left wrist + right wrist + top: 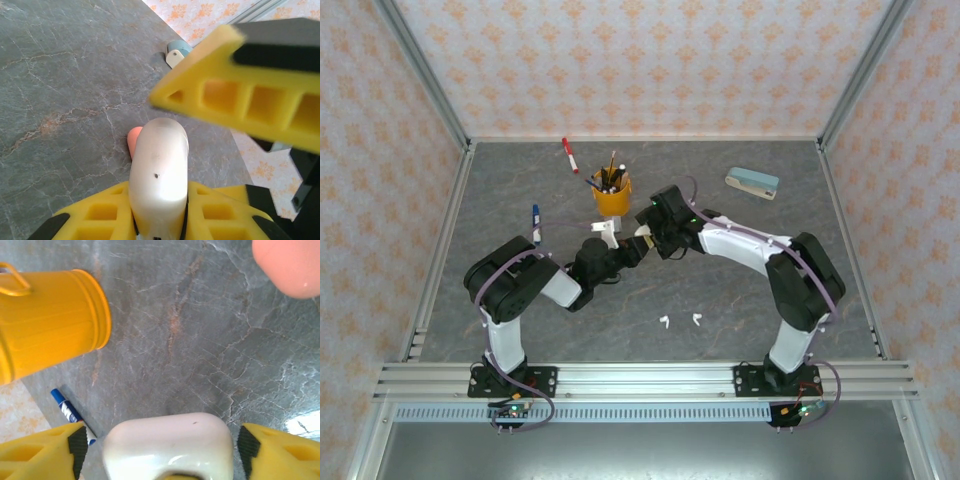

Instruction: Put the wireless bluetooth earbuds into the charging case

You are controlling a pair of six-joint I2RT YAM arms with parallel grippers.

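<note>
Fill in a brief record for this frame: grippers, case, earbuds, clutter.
left gripper: shut on a glossy white pebble-shaped plastic charging case
right gripper: open, fingers straddling apparently the same case
earbuds: two tiny white stemmed plastic earbuds loose on the grey marbled table, apart from the case
beside case: rounded salmon-pink object, identity unclear
clutter: yellow plastic pen bucket, blue marker

two earbuds [663, 321] in front, bucket [611, 195] behind

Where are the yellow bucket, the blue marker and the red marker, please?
Yellow bucket [50, 327]: right wrist view, on its ribbed side wall.
Blue marker [69, 411]: right wrist view, on its barrel.
Red marker [569, 156]: top external view, on mid-barrel.
</note>
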